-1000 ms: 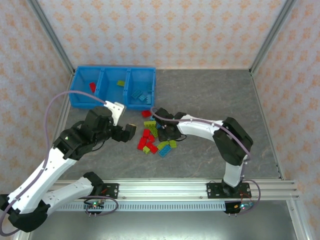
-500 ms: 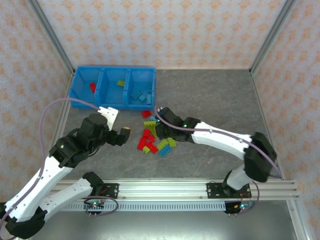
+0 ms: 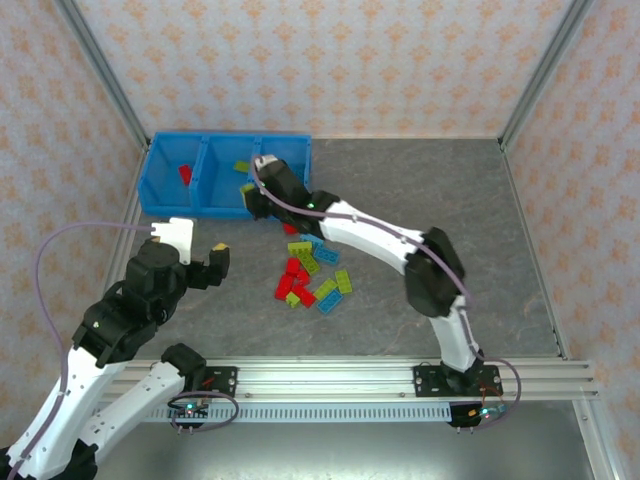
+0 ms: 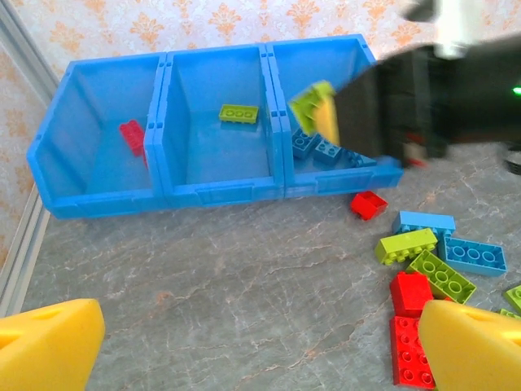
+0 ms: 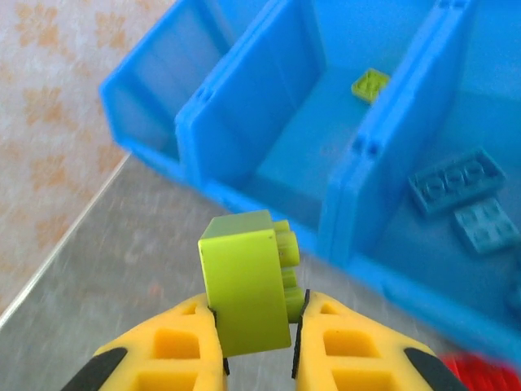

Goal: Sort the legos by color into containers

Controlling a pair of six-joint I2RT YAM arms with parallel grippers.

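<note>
My right gripper [image 5: 256, 326] is shut on a lime brick [image 5: 244, 281], pinched between its yellow fingers. It hangs over the front wall of the blue tray [image 3: 175, 205], near the divider between the middle and right compartments. From the left wrist that lime brick [image 4: 309, 106] shows above the right compartment's edge. The left compartment holds a red brick [image 4: 132, 136], the middle a lime brick [image 4: 238, 113], and the right holds light blue bricks [image 4: 321, 148]. Loose legos [image 3: 310, 275] lie in a pile mid-table. My left gripper [image 3: 215, 262] is open and empty over bare table, left of the pile.
The right arm [image 3: 370, 235] stretches across the table above the pile's far side. A lone red brick [image 4: 368, 204] lies just in front of the tray. Metal frame rails [image 3: 120, 110] and patterned walls close in the table on the left, back and right.
The right gripper has swung from the pile to the tray's front wall, carrying the lime brick. The left arm has drawn back to the left.
</note>
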